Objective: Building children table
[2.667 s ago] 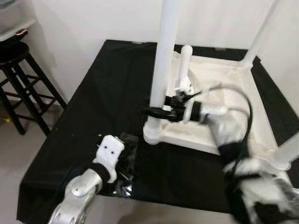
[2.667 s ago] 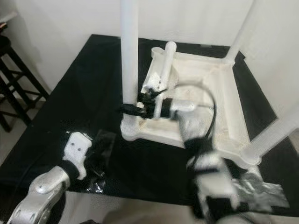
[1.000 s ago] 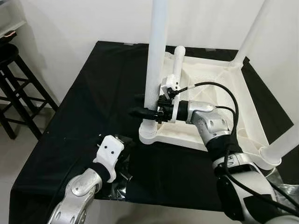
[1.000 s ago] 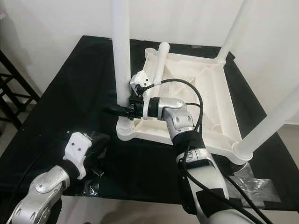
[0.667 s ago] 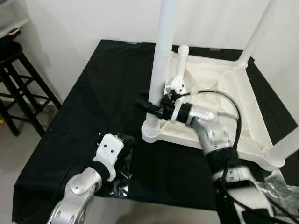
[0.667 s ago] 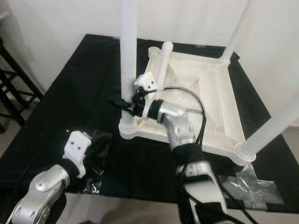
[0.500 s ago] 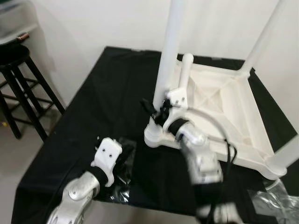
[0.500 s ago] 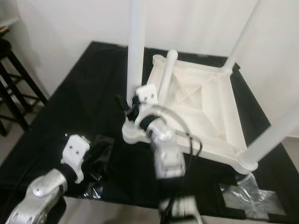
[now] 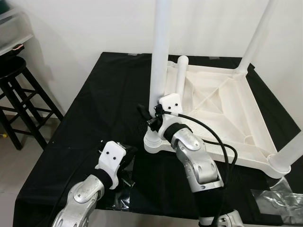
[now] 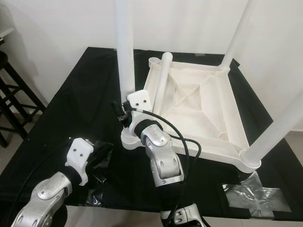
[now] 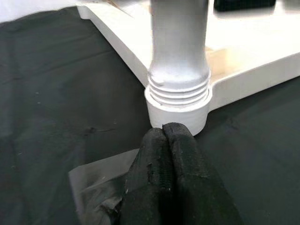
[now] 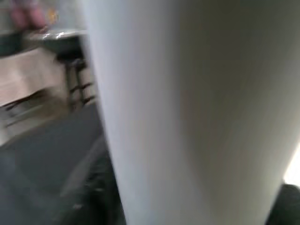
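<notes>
A white children's table (image 9: pixel 222 101) lies upside down on a black-covered worktop (image 9: pixel 104 94). Three white legs stand up from its corners: the near-left leg (image 9: pixel 158 56), the far-right leg (image 9: pixel 255 38) and the near-right leg (image 9: pixel 289 153). A loose fourth leg (image 9: pixel 180 75) lies at the far-left corner. My right gripper (image 9: pixel 147 117) is shut around the near-left leg just above its threaded base (image 11: pixel 178 93); in the right wrist view that leg (image 12: pixel 187 112) is very close and blurred. My left gripper (image 11: pixel 164 136) is held shut, with nothing between its fingers, above a crinkled plastic bag (image 9: pixel 124 176) just short of that base.
A black stool (image 9: pixel 19 90) stands on the floor to the left of the worktop. Crumpled plastic and grey tape (image 10: pixel 255 194) lie at the worktop's near-right edge. A white wall runs close behind. Black cloth to the left of the white table is bare.
The camera has shifted. My right forearm has swung from the right side round to the near side of the near-left leg, gripper staying at its base. The left arm has stayed put.
</notes>
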Robot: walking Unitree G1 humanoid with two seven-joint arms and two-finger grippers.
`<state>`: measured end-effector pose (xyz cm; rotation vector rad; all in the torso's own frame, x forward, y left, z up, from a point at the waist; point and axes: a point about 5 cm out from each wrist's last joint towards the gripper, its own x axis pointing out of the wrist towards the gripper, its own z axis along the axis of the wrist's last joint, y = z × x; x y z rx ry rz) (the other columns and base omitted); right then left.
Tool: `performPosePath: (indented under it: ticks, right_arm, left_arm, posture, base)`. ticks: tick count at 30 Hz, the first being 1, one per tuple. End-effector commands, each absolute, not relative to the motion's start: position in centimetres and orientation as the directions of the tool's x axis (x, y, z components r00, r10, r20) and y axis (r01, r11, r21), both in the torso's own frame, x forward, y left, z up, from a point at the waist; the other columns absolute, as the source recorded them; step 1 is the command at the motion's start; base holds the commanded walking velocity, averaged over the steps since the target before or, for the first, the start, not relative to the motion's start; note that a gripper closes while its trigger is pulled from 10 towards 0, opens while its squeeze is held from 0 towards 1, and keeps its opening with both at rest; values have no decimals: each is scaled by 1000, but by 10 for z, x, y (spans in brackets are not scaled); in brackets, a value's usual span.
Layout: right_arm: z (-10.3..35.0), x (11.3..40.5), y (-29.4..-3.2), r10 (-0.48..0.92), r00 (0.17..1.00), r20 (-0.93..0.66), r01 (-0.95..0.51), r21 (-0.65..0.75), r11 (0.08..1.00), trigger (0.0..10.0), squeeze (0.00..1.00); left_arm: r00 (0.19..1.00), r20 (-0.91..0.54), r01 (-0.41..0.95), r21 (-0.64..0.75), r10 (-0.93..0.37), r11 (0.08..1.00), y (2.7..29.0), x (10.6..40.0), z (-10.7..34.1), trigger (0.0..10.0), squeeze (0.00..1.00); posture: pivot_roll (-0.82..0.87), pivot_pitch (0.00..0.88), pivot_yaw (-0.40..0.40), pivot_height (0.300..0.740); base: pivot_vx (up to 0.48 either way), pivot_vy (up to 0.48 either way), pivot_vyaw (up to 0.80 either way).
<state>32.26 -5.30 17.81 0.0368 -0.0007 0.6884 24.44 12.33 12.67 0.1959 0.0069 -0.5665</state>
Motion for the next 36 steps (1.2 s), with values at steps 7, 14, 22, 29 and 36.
performPosePath:
  ticks: [7,14,22,29,36]
  right_arm:
    - [210,335,-55,920,384,75,-918,-74,390,10000,922]
    - [215,344,-53,983,183,2,-979,-85,183,10000,0]
    - [217,354,-55,999,44,19,-999,0,44,0,0]
    - [208,356,-70,990,137,26,-990,-13,137,0,0]
    - [172,350,-82,733,680,-11,-732,56,679,0,0]
  left_arm:
    - [843,-73,536,191,-533,822,124,245,125,10000,0]
    - [846,-71,531,192,-528,825,124,244,124,10000,0]
    - [847,-70,530,191,-527,826,123,243,124,10000,0]
    - [847,-67,529,186,-527,828,123,242,124,10000,0]
    - [849,-67,527,187,-524,829,124,242,124,10000,0]
  posture:
    - [70,84,-34,740]
    - [82,82,-37,740]
    - [86,85,-41,740]
    - [77,92,-44,740]
    - [79,88,-56,740]
  base:
    - [0,0,0]
    - [0,0,0]
    - [0,0,0]
    - [0,0,0]
    - [0,0,0]
